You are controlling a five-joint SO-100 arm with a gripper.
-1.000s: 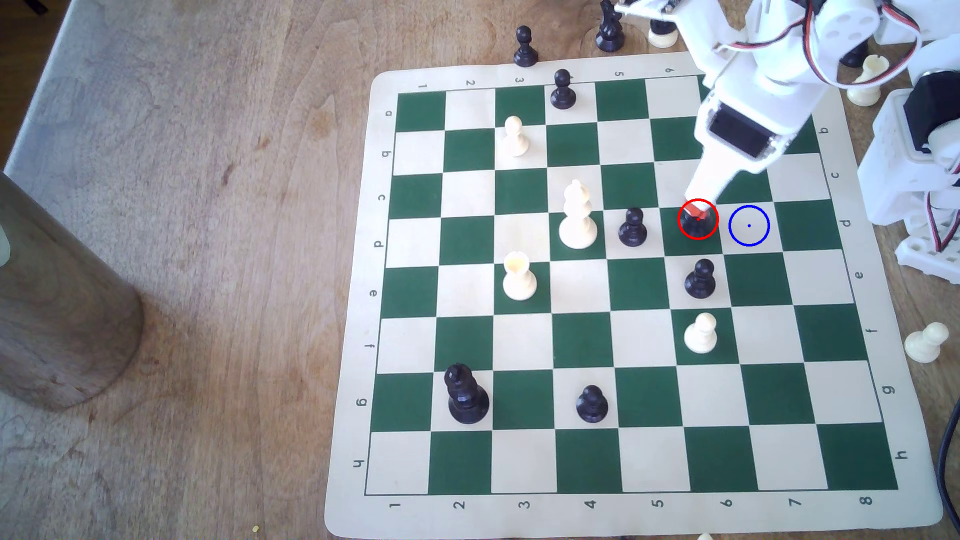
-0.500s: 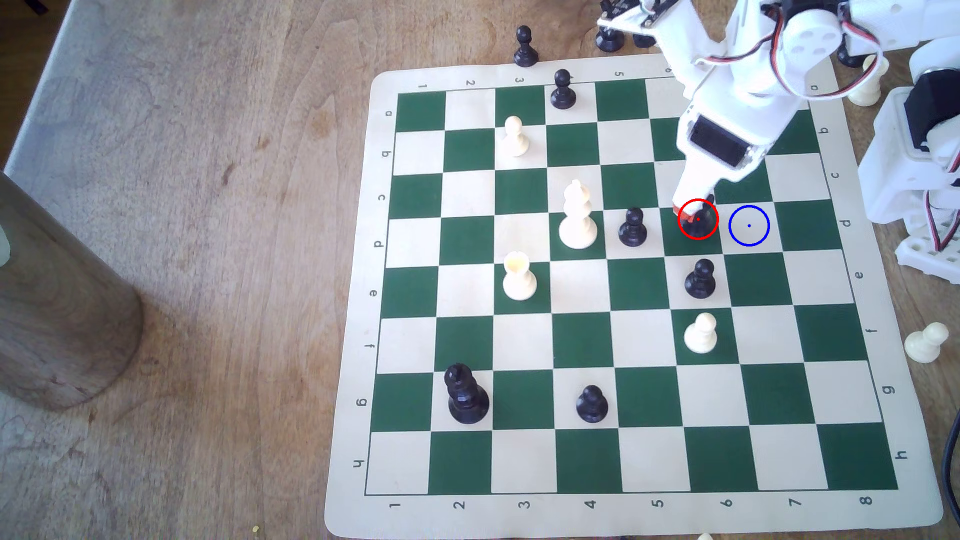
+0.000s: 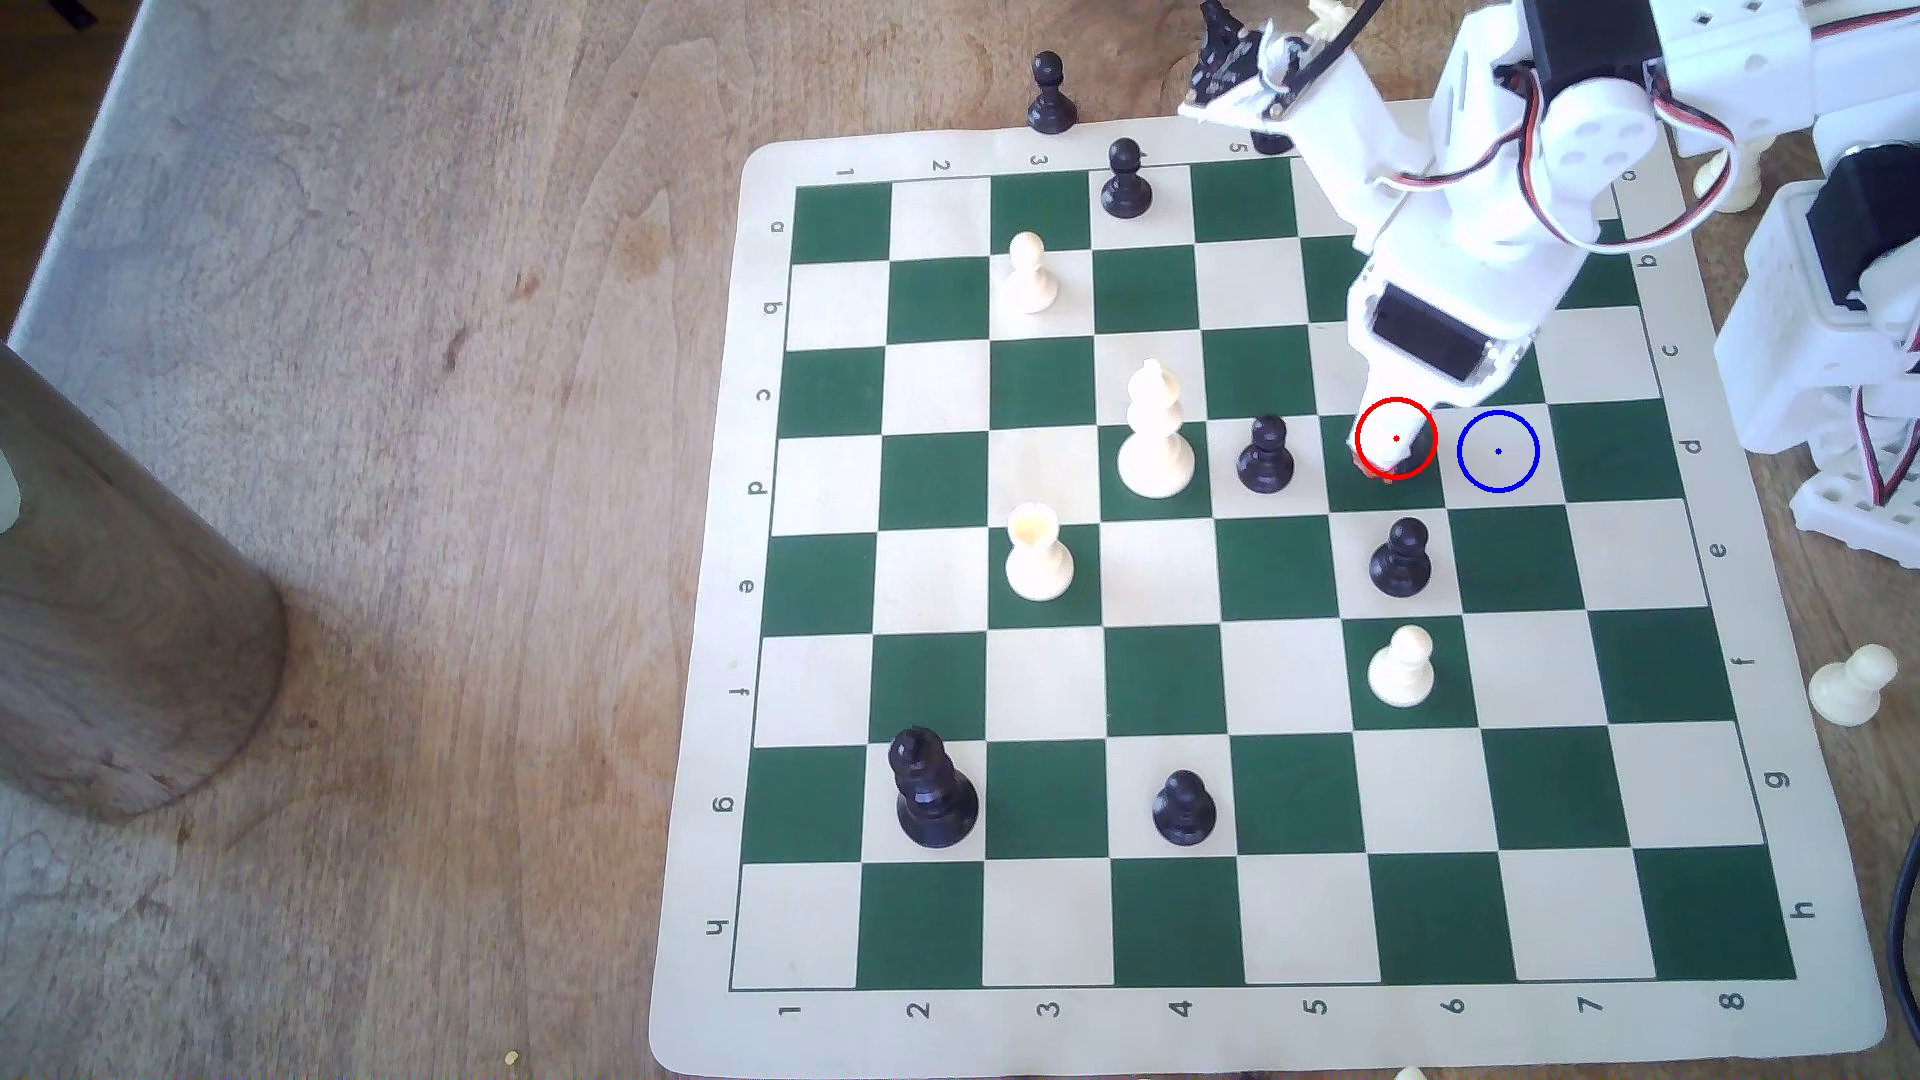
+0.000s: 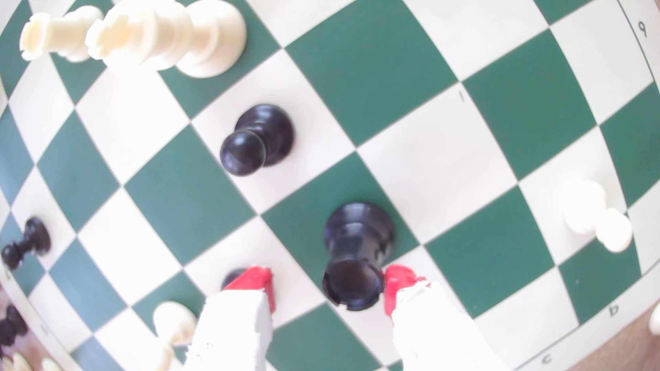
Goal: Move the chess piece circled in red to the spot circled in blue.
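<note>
- Here the black rook (image 4: 357, 257) stands upright on a green square of the chessboard (image 3: 1299, 914), inside the red ring (image 3: 1395, 438); in the exterior view the white pincer (image 3: 1387, 462) covers it from above.
- In the wrist view the pincer (image 4: 328, 289) is spread open around the rook's notched top: one red-tipped finger (image 4: 398, 285) sits right against its side, while the other red tip (image 4: 255, 283) is clear of it, with a gap between.
- The blue ring (image 3: 1497, 451) marks the cream square just beside the rook's square, toward the exterior view's right, and nothing stands on it.
- A black pawn (image 3: 1265, 457) occupies the cream square on the other side of the rook, and another black pawn (image 3: 1401, 561) stands one square nearer the bottom of the exterior view.
- A white pawn (image 3: 1402, 670) sits just below that second pawn.
- The board lies on a wooden counter (image 3: 416, 415), and the black king (image 3: 930, 789) stands well apart near the lower left in the exterior view.
</note>
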